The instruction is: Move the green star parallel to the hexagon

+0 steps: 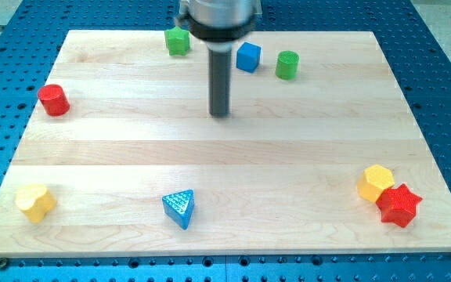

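Field notes for you: the tool is a bare dark rod with no jaws to spread or pinch. My tip [221, 114] rests on the counter [131, 149], touching no block.

- Green star [178, 41]: above and to the view's left of my tip, near the counter's top edge. It is bright green, small and stubby. Its points are hard to make out, so it reads as almost blocky.
- Blue cube [247, 56] and green cylinder [287, 64]: above my tip, to the view's right.
- Red cylinder [53, 100]: far to the view's left.
- Yellow hexagon [375, 182]: well below my tip to the view's right, touching a red star [398, 205].
- Blue triangle [179, 208] and yellow block [35, 202]: below my tip, to the view's left.
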Action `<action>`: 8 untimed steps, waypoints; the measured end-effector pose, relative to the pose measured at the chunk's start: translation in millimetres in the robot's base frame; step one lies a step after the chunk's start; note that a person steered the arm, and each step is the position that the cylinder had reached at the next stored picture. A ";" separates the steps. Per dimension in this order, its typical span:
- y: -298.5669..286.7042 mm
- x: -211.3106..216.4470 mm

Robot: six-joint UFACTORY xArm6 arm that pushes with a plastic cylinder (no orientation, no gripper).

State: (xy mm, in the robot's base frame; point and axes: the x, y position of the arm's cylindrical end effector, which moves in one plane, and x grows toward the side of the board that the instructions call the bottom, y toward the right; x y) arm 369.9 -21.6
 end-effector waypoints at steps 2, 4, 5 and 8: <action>73.8 -69.1; 149.2 -95.8; 198.1 -75.7; 167.3 -116.7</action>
State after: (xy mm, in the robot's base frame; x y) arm 253.2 145.7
